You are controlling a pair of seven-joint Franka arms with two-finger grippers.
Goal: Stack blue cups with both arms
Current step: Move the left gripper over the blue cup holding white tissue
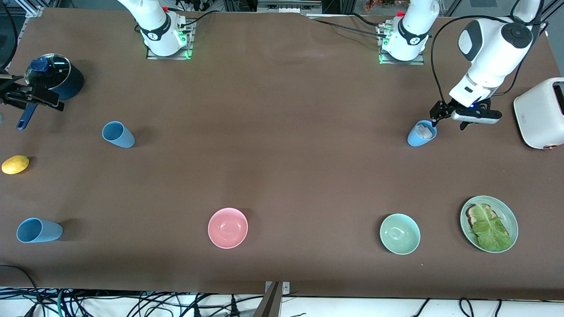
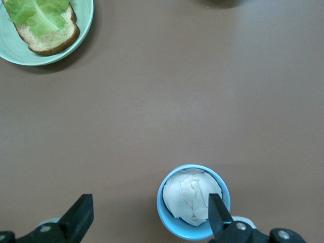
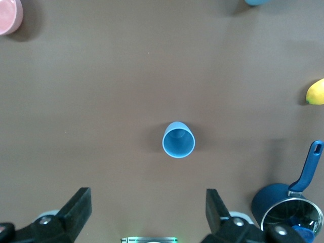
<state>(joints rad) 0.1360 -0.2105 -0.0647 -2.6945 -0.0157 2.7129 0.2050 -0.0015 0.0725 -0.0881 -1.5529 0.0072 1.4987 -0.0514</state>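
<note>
Nearest the camera, one blue cup lies toward the right arm's end, farther from the pot than the second cup. Right gripper hangs wide open and empty beside the pot. Left gripper, open and empty, hovers over the third cup, far from the pot.

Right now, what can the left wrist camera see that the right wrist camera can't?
Only the left wrist view shows the plate with bread and lettuce, the blue cup stuffed with something white, and the open left gripper over the table beside that cup. Only the right wrist view shows an empty blue cup, the lemon, the dark blue pot, a pink bowl and the open right gripper. Both show the brown table.
</note>
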